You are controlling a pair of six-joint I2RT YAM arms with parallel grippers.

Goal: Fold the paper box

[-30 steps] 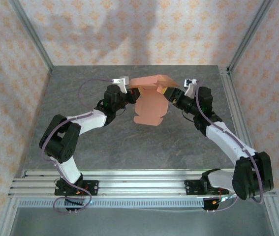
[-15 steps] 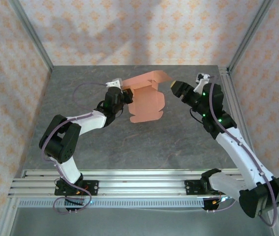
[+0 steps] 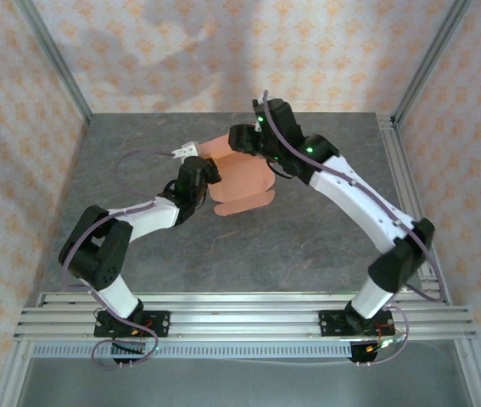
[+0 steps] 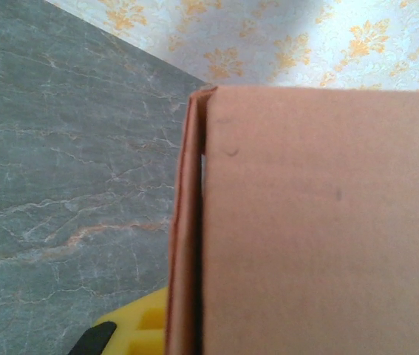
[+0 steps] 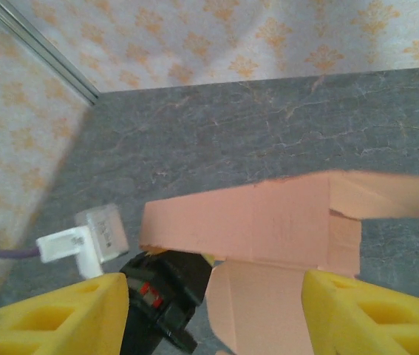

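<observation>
The grey stone-look table (image 3: 308,246) carries the work at its far middle, where both arms meet. The right arm (image 3: 367,212) reaches in a long arc from the right, and the left arm (image 3: 138,220) comes in low from the left.

Between them sits the paper box (image 3: 244,186), a salmon-orange card piece only partly formed. Its lower panel lies near the table towards the arms, and a raised flap (image 5: 246,222) stands up along its far side.

The left gripper (image 3: 209,172) is clamped shut on the box's left edge. In its wrist view the card (image 4: 320,222) sits right against the lens, with a folded double edge on the left.

The right gripper (image 5: 215,285) hangs above the far edge with its yellow fingers (image 5: 364,310) partly open and nothing between them.

The box looks very light and thin. It should be stiff enough across a flat panel but quick to buckle or crease off-line if pinched hard mid-panel. The surface seems smooth, so a shallow grip could slip.

The best hold is probably on a flap's free edge, close to its crease, pads flat on the card, while the left grip steadies the body.
</observation>
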